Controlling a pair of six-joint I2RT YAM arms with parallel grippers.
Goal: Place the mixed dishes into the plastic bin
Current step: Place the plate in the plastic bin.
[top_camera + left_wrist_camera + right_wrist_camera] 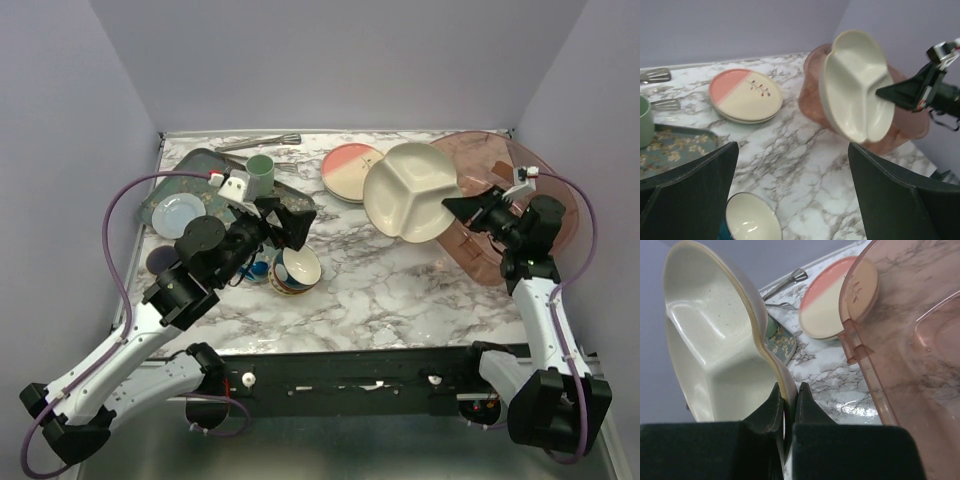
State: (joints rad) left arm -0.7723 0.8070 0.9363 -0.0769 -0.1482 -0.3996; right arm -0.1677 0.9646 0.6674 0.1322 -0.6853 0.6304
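Right tool (787,392): jaws narrow, pinched on the rim of the cream three-section plate (410,190). The plate is off the table (400,290), tilted steeply, its hollow side facing the wrist camera. It hangs at the near-left edge of the plastic bin (480,150), partly over the rim, not lowered in.

Bin sits at the far right of the table. Through its translucent wall I see marble and part of the pink-and-cream plate beyond. No dish inside that I can make out, though the plate and the arm cover part of it.

Left tool (290,222): jaws wide, holding nothing, hovering well above and beside the patterned bowl (295,268). The bowl stands upright on the table, cream inside showing.

Other dishes not yet in the bin:
- pink-and-cream plate (350,170), far middle of the table, just left of the held plate. It seems to rest on at least one more plate; the wrist view shows a second rim beneath.
- pale blue plate (178,213), lying on the green floral tray (200,160) at the left, with a green cup (260,175) near it.

My read: early going. First plate in hand and close to its drop. The bowl, the stack and the blue plate are all left to do.
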